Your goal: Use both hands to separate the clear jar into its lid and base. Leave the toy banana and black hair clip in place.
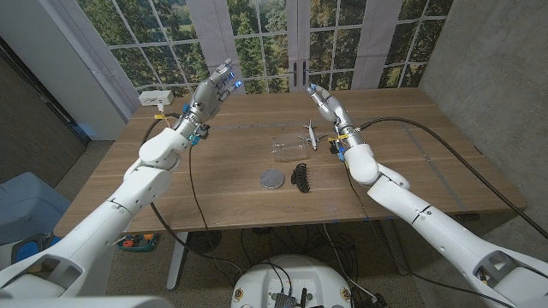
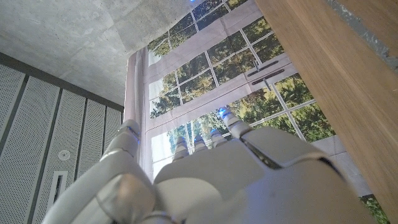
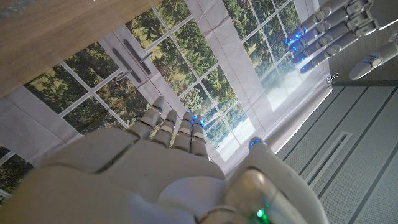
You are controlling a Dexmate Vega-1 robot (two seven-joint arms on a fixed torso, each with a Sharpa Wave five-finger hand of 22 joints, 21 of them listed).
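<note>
The clear jar base (image 1: 282,149) lies near the table's middle. Apart from it, nearer the front edge, a round grey lid (image 1: 271,178) lies flat on the wood. The black hair clip (image 1: 300,176) sits just right of the lid. A small pale toy (image 1: 310,137), shaped more like a plane than a banana, lies right of the base. My left hand (image 1: 215,86) is raised over the table's back left, fingers stretched and holding nothing; its fingertips point toward the window. My right hand (image 1: 322,103) is raised behind the toy, fingers straight and holding nothing (image 3: 155,162).
A white power strip (image 1: 157,98) lies at the back left corner of the wooden table (image 1: 411,171). Black cables run along both arms and over the right side. Windows stand behind the table. My left hand's fingers (image 3: 329,31) also appear in the right wrist view.
</note>
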